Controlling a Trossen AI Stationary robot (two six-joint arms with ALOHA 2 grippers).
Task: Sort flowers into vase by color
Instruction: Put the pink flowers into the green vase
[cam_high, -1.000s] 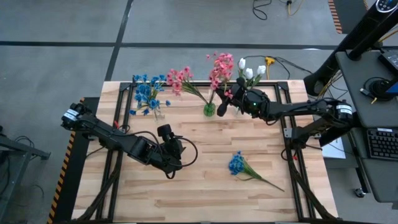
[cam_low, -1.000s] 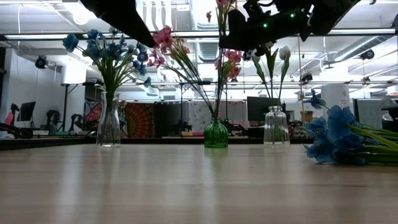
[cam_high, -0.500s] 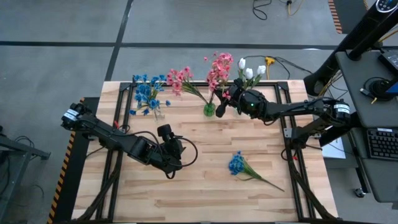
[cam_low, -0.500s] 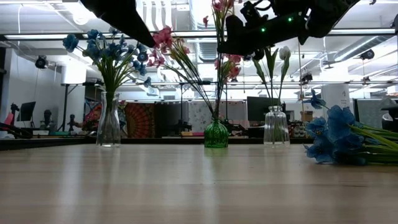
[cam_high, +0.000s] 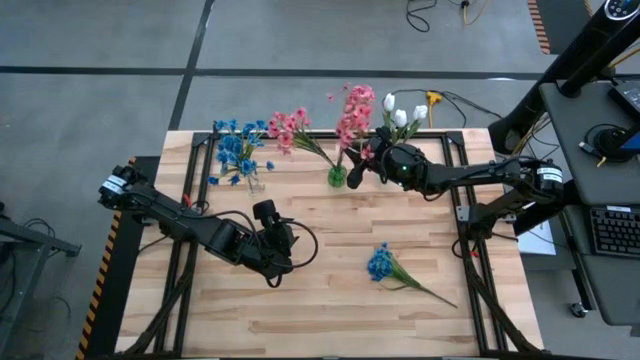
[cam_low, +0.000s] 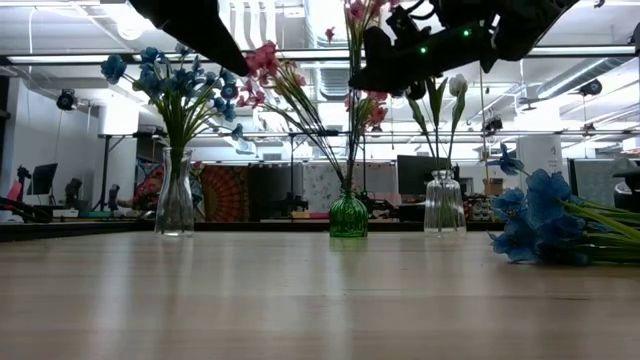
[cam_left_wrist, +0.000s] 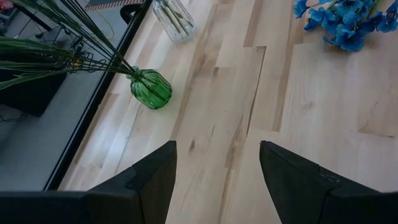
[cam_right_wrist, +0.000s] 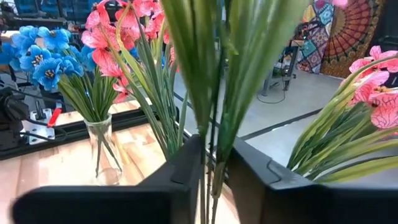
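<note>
The pink sprig now stands with its stem down in the green vase, next to the pink flowers already there. Against a moment ago it sits a little more upright, and the right claw, just beside the vase and above its mouth, has begun to ease off. In the right wrist view its fingers bracket the stems with a narrow gap, so it looks to be letting go rather than pinching. I judge this sprig delivered.

Left of the green vase, the blue flowers fill a clear vase; right of it stand white buds. One blue sprig lies flat on the bench, well in front of the green vase, not yet sorted. The left claw waits spread, near that sprig.
</note>
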